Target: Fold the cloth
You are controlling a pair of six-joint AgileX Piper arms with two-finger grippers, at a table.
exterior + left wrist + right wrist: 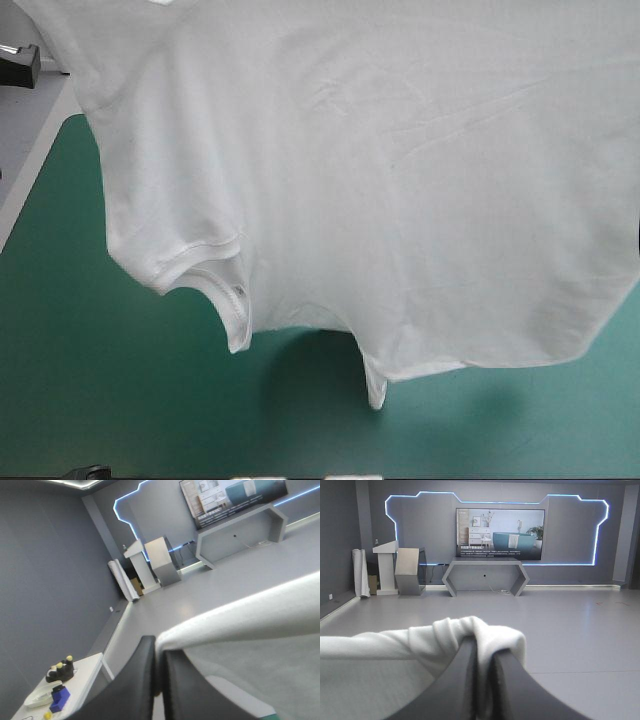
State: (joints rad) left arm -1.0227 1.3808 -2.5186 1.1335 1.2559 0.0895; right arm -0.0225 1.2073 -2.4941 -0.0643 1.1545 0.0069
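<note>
Teal-green tabletop [100,400] lies under the T-shirt [400,200], which hangs lifted and spread wide above it. Both arms are raised, wrists level. Left hand [158,647] is clamped on its top edge, right hand [485,652] on a bunched fold.

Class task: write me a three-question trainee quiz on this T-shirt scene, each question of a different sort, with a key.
1. Short answer: how many end effectors grip the T-shirt, which hangs lifted above the teal-green cover?
2. Multiple choice: the left end effector is A) open, B) shut on the T-shirt, C) out of view.
3. True or false: the right end effector stands open and empty.

Key: 1 two; 2 B; 3 false.
</note>
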